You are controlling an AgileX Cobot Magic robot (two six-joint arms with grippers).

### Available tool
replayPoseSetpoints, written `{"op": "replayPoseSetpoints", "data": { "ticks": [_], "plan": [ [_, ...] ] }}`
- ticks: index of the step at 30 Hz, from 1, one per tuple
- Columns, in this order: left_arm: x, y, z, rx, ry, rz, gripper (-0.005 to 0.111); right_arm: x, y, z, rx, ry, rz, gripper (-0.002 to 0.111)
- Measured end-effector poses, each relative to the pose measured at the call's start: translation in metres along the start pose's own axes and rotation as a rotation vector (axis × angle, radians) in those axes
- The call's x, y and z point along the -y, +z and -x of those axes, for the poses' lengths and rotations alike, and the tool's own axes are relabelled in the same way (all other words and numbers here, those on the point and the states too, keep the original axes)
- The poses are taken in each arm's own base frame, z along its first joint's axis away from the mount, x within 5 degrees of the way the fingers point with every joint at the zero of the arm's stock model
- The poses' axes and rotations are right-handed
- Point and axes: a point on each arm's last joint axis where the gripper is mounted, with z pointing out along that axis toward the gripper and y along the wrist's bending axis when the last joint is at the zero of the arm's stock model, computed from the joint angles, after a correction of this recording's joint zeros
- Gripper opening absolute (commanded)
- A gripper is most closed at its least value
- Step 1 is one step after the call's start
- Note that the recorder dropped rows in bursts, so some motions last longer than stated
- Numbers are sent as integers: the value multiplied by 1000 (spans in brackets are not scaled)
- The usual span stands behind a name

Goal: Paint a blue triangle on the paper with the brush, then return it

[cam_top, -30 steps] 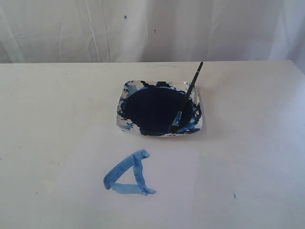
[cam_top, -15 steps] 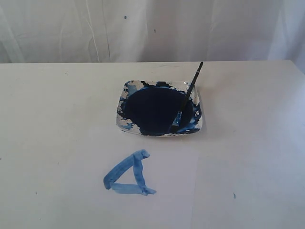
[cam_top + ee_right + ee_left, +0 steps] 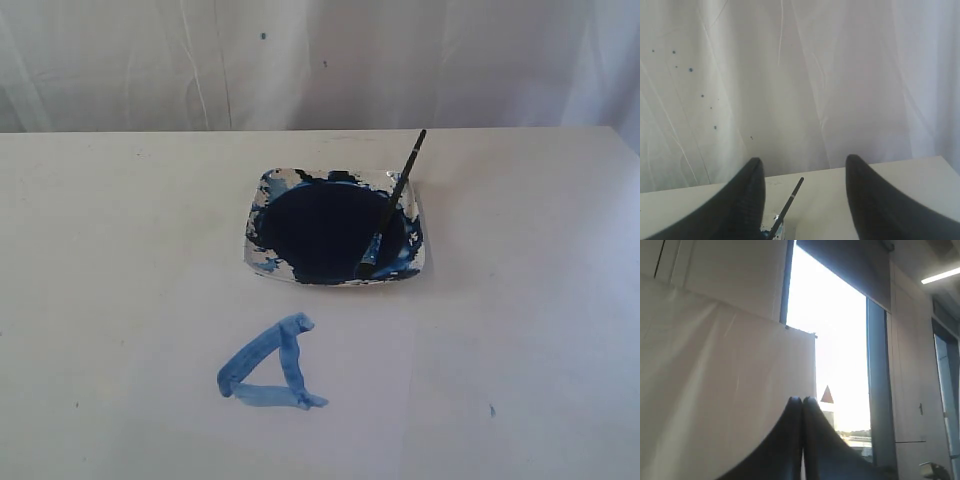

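The brush (image 3: 392, 200) leans in the paint dish (image 3: 258, 255), its tip in the dark pool and its handle over the far rim. Near it, the blue triangle (image 3: 262, 350) lies on the paper (image 3: 360, 350). A white curtain (image 3: 450, 60) hangs behind the table (image 3: 100, 230). The right gripper (image 3: 805, 160) is spread and empty, and the left gripper (image 3: 802, 401) is pressed together

Brush (image 3: 392, 200) rests in dish (image 3: 254, 250); blue triangle (image 3: 268, 368) on paper (image 3: 370, 385), edges unclear.
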Motion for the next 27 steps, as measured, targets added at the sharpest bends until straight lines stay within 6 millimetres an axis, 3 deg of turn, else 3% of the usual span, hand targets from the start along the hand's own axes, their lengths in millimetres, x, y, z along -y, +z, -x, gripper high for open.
{"op": "replayPoseSetpoints", "data": {
  "ticks": [6, 15, 21, 27],
  "plan": [
    [-20, -8, -14, 59, 54, 141, 0, 0, 0, 0, 0, 0, 0, 47],
    [-53, -27, -49, -32, 186, 396, 0, 0, 0, 0, 0, 0, 0, 47],
    [-75, -46, -76, -346, 173, 658, 0, 0, 0, 0, 0, 0, 0, 47],
    [-74, -72, -103, -756, 332, 658, 0, 0, 0, 0, 0, 0, 0, 47]
  ]
}}
